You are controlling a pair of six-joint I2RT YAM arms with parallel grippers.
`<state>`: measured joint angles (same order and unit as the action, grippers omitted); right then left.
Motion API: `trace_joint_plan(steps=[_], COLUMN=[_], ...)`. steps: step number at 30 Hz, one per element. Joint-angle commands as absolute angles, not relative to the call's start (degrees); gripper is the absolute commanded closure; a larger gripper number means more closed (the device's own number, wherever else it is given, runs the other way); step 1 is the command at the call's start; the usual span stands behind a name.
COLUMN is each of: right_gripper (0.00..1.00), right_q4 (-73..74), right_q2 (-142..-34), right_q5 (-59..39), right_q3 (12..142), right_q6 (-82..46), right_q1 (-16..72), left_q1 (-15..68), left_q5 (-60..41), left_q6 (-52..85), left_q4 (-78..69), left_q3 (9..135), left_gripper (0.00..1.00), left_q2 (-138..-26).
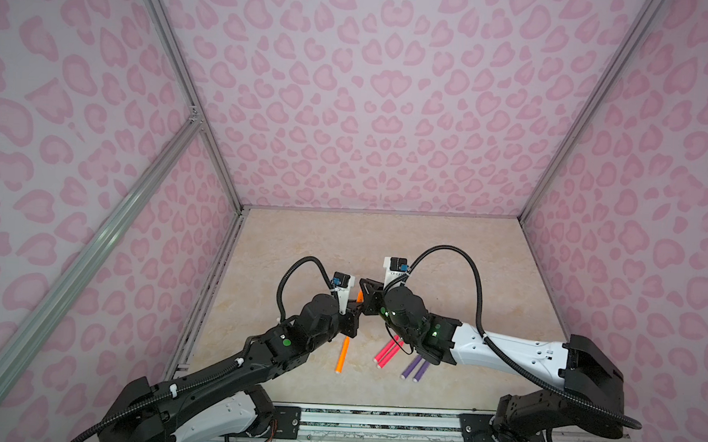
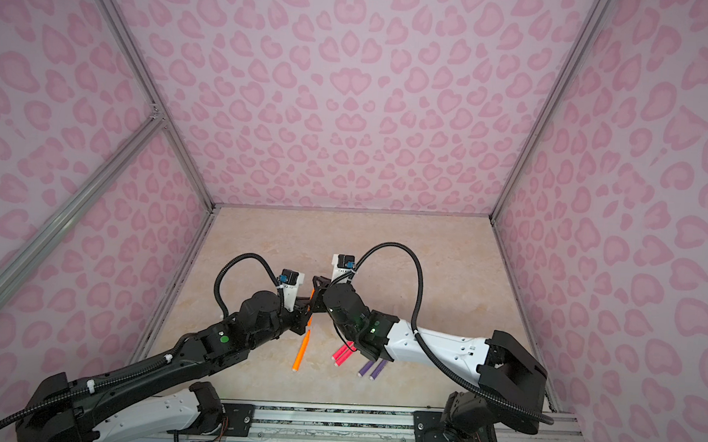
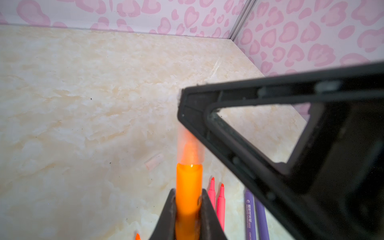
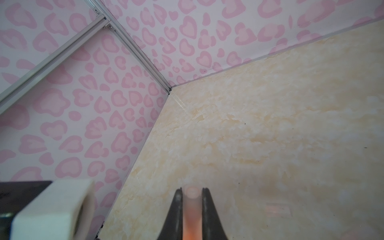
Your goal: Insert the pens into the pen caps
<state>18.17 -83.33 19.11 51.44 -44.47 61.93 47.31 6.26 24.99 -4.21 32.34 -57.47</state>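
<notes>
Left gripper point(image 3: 188, 192): jaws narrow, clamped on the orange pen point(image 3: 188, 182). Only the left wrist view shows its tip inside the clear cap point(image 3: 190, 143). Right gripper point(image 4: 192, 190): jaws narrow, pinching that cap. The right wrist view has it end-on and blurred, with an orange tint inside. Cannot tell how deep the tip sits.

In both top views the grippers meet above the middle of the tabletop point(image 1: 301, 248). The held pen is just an orange sliver there and the cap can't be made out.

Toward the near edge lie the second orange pen point(image 1: 342, 354), pink pens point(image 1: 386, 354) and purple pens point(image 1: 415, 368). The right arm covers the pink and purple far ends from above. The left wrist view shows the pink tips bare and the purple pens cut off.

Loose cap point(image 3: 154, 161) on the tabletop, faint. Blurry cap point(image 4: 278, 209) shows in the right wrist view; cannot tell if it's the same one.
</notes>
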Motion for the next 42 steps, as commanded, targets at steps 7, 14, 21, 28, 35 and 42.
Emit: trace_joint_plan(steps=[7,14,21,28,35,42], right_gripper=[1.0,1.0,0.99,0.56,0.38,0.45], right_q4=[26.2,33.47,34.44,24.37,12.97,7.99], right_q2=[-80.49,-76.96,-74.58,-73.65,-82.41,-88.04], right_q5=[10.61,7.71,6.21,5.93,3.95,2.88], right_q3=[45.03,39.62,38.28,45.81,59.07,66.41], right_q6=[-41.9,-39.41,-38.21,-36.04,-36.14,-35.76], right_q1=[62.59,61.21,59.04,56.7,55.68,55.68], left_q1=[43.4,42.14,42.19,42.19,42.28,42.36], left_q5=[9.94,5.46,2.89,-0.36,-1.75,-1.56], left_q6=[28.64,28.24,27.18,26.12,25.93,25.93], left_q4=[-7.44,-10.26,-12.67,-13.27,-13.01,-12.57], left_q3=[31.15,29.19,28.16,28.96,30.03,30.3], left_gripper=[0.96,0.96,0.96,0.96,0.96,0.96], left_q2=[-54.51,-50.34,-47.96,-49.75,-52.32,-52.72])
